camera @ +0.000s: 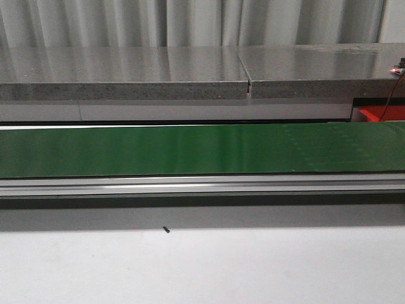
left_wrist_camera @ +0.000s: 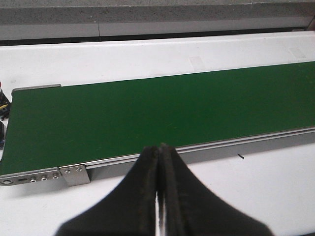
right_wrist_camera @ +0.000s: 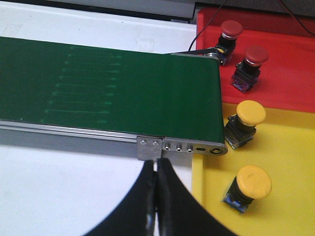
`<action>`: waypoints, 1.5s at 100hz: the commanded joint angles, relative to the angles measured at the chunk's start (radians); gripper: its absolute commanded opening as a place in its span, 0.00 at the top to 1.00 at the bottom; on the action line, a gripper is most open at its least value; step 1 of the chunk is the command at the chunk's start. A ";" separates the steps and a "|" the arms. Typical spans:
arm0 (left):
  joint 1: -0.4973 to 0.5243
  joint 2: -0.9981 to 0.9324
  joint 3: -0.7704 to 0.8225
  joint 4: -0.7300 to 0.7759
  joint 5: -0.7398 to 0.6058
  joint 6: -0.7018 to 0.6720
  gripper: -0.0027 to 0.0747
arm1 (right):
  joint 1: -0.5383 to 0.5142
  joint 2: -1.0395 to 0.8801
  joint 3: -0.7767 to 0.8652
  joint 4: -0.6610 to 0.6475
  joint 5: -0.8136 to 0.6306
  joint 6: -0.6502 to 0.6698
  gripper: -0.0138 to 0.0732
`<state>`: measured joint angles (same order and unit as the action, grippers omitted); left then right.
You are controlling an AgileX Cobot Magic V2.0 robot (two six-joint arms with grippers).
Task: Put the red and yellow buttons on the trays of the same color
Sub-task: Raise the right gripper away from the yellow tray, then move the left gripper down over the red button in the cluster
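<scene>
belt [camera: 190,151] bare; two red buttons [right_wrist_camera: 248,66] on red tray [right_wrist_camera: 290,73], two yellow [right_wrist_camera: 248,123] on yellow tray [right_wrist_camera: 290,162]. left gripper [left_wrist_camera: 158,152], right gripper [right_wrist_camera: 156,169] closed, empty. sorting looks finished; next: wait for buttons.

Pale pleated curtain [camera: 190,22] behind; grey speckled stone counter [camera: 126,73], seam near middle; white tabletop [camera: 202,266] in front.
</scene>
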<state>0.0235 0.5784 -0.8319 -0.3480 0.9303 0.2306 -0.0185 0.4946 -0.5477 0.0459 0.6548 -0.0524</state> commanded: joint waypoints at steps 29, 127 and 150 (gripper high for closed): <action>-0.007 0.002 -0.026 -0.029 -0.095 -0.003 0.99 | 0.002 0.001 -0.026 -0.004 -0.068 -0.010 0.92; 0.297 0.355 -0.038 0.049 -0.311 -0.108 0.97 | 0.002 0.001 -0.026 -0.004 -0.068 -0.010 0.92; 0.396 0.480 -0.100 0.049 -0.336 -0.098 0.47 | 0.002 0.001 -0.026 -0.004 -0.068 -0.010 0.92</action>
<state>0.3935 1.0379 -0.8742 -0.2791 0.6759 0.1318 -0.0185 0.4946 -0.5477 0.0459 0.6548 -0.0524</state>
